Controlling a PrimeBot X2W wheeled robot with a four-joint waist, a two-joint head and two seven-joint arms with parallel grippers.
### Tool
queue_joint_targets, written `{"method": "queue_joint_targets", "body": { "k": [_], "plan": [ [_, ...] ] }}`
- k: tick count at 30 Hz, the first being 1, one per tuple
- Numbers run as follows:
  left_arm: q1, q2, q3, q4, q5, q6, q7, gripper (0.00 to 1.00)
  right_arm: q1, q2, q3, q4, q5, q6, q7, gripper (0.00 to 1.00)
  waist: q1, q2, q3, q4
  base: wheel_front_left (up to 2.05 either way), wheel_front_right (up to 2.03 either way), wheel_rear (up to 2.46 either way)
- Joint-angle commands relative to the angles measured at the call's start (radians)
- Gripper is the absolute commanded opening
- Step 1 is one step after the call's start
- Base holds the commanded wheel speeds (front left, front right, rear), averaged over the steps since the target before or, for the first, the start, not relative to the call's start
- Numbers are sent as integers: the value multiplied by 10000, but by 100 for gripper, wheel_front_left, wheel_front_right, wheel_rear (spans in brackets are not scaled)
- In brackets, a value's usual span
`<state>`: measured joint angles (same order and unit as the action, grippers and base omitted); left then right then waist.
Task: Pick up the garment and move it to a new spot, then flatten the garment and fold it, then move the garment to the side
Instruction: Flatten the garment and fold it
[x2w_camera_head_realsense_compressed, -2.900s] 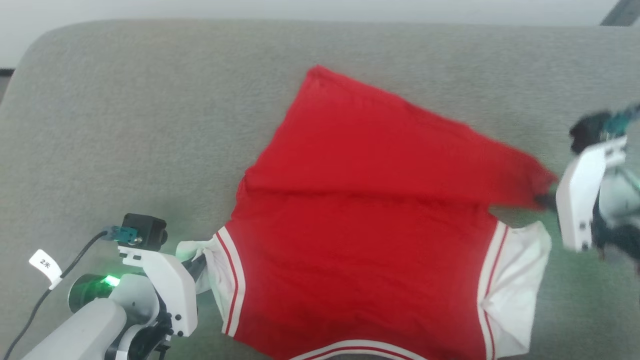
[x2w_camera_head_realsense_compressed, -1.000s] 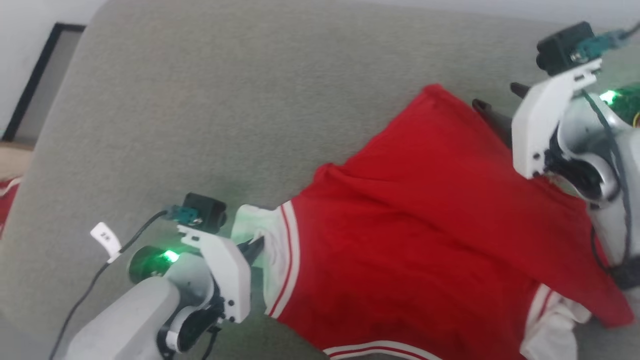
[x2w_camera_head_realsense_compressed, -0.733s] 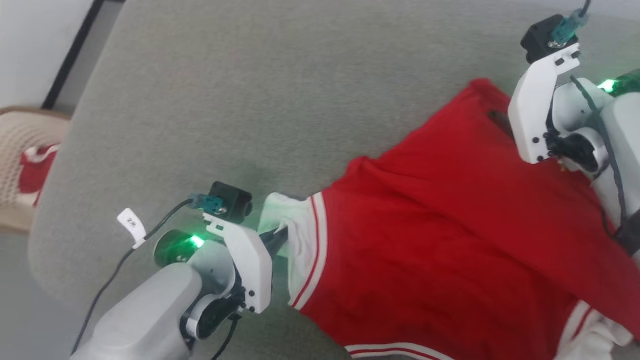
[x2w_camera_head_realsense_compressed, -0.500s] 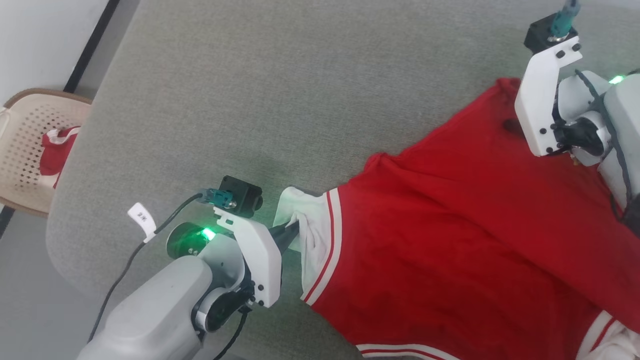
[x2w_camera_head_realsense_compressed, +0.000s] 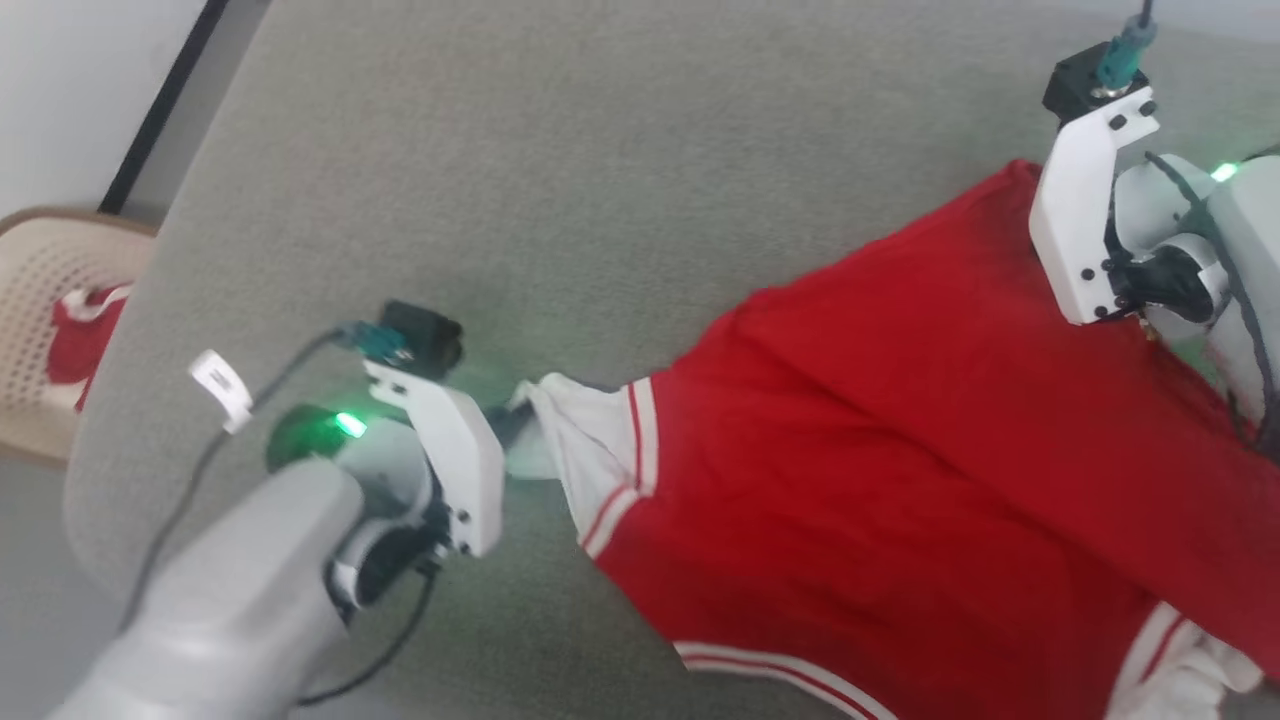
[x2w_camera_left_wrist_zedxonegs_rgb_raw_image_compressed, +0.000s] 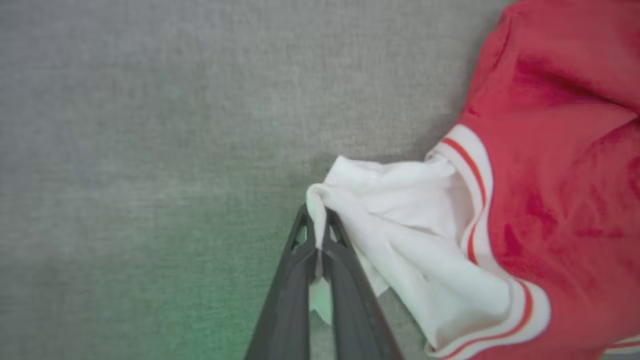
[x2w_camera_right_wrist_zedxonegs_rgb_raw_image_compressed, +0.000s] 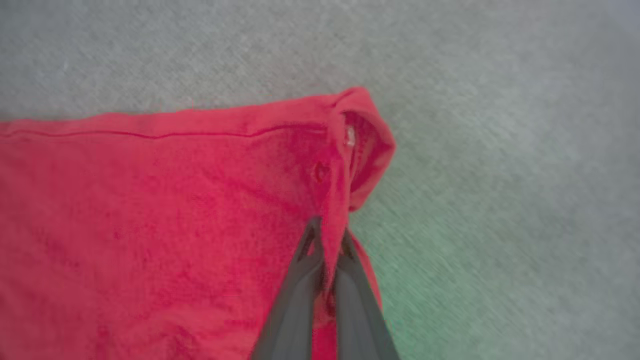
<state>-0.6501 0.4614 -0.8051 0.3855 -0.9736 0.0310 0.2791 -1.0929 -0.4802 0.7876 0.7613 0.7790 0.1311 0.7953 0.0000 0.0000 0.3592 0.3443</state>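
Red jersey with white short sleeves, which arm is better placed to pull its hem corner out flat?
Right. The right gripper is shut on the red hem corner, so it likely only needs to draw outward. The left gripper pinches the white sleeve, across the red jersey.

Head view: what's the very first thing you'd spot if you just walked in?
The big red jersey shirt with white short sleeves, lying across the right side of the grey fabric surface. Next, at its edges, the left gripper pinches a white sleeve and the right gripper pinches a red hem corner.
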Motion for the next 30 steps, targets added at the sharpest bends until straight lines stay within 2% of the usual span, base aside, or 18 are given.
{"method": "queue_joint_targets", "body": {
  "k": [1, 9, 15, 24, 30],
  "plan": [
    [-218, 104, 83, -54, 43, 73, 88, 0, -146, -90, 77, 4, 63, -5, -150, 0, 0, 0, -265, -267, 0, 0, 0],
    [-1809, 1477, 638, -646, 253, 480, 1313, 0, -652, -459, 524, -747, 540, -3, -1256, 0, 0, 0, -1426, -1376, 0, 0, 0],
    [-3278, 2106, 974, -737, 380, 603, 2181, 0, -964, -778, 618, -1282, 643, -3, -1730, 0, 0, 0, -2222, -2107, 0, 0, 0],
    [-4923, 2268, 1062, 97, 705, 359, 2796, 0, -1399, -938, 375, -1998, 561, -5, -1966, 0, 0, 0, -3208, -2936, 0, 0, 0],
    [-5889, 2081, 939, 811, 1235, 188, 2446, 0, -1634, -905, 42, -2039, 315, -5, -2209, 0, 0, 0, -3218, -3220, 0, 0, 0]
  ]
}}
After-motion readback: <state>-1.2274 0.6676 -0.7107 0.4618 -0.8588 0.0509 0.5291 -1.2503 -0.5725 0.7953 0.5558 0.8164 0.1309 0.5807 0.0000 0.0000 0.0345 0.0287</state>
